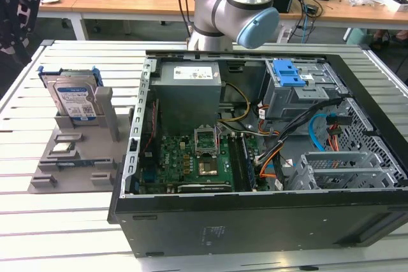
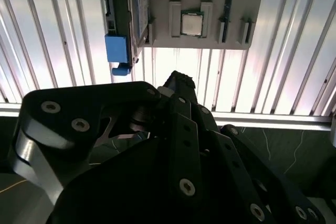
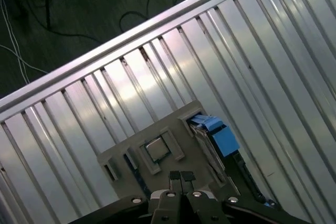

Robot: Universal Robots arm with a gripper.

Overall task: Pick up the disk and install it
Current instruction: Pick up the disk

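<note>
Looking around, we see a table point(image 1: 64, 221) made of long metal slats, with wooden desks point(image 1: 127, 1) and cables behind it. A big open computer case point(image 1: 255, 227) lies on the table. On the exterior view's left of the case sits a grey holder point(image 1: 108, 116). The disk point(image 1: 73, 97) stands on its edge in this holder. It is flat and silver, with a blue and white sticker and a blue plastic frame. In the first wrist view the hand point(image 3: 181, 176) hangs over the holder, clenched on nothing, apart from the disk.
</note>
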